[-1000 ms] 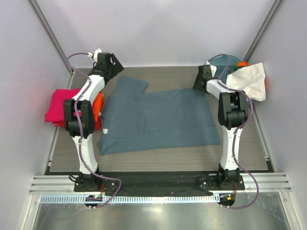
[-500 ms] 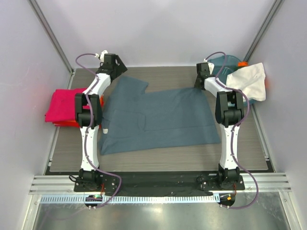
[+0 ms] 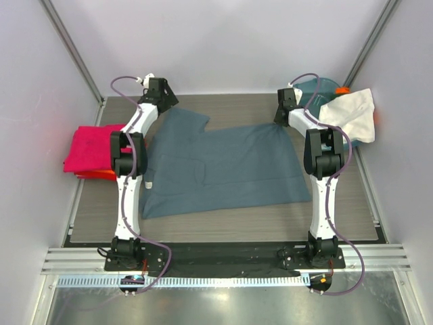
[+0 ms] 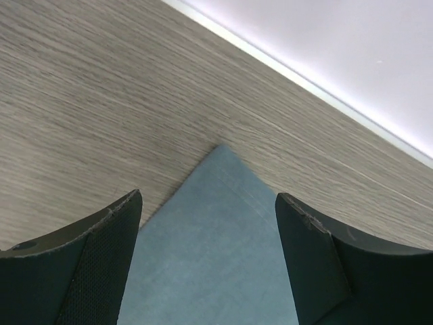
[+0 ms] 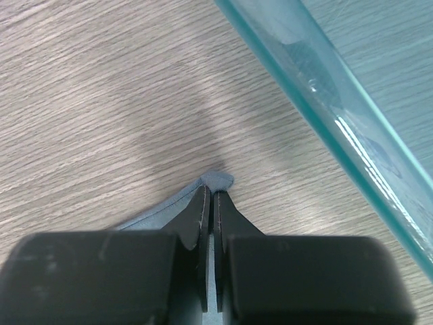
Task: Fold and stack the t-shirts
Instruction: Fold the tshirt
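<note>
"Where's the slate blue-grey cloth t-shirt (image 3: 223, 169)?"

"Spread flat in the middle of the wood-grain tabletop (image 3: 338, 217), with its near side already folded in. The right gripper (image 5: 209, 196) is pinched closed on its far right corner. The left gripper (image 4: 208, 200) hangs over the far left corner with its jaws wide, holding nothing."

"So this one's barely begun?"

"I'd say so: the grasp is half made and every fold but the first is left. At the left edge a folded magenta pink shirt (image 3: 84, 145) lies on an orange-red one (image 3: 91, 175), which looks like the stack. A white shirt (image 3: 352, 112) hangs crumpled over the teal plastic tub (image 3: 318, 87) at the far right, unfolded."
</note>
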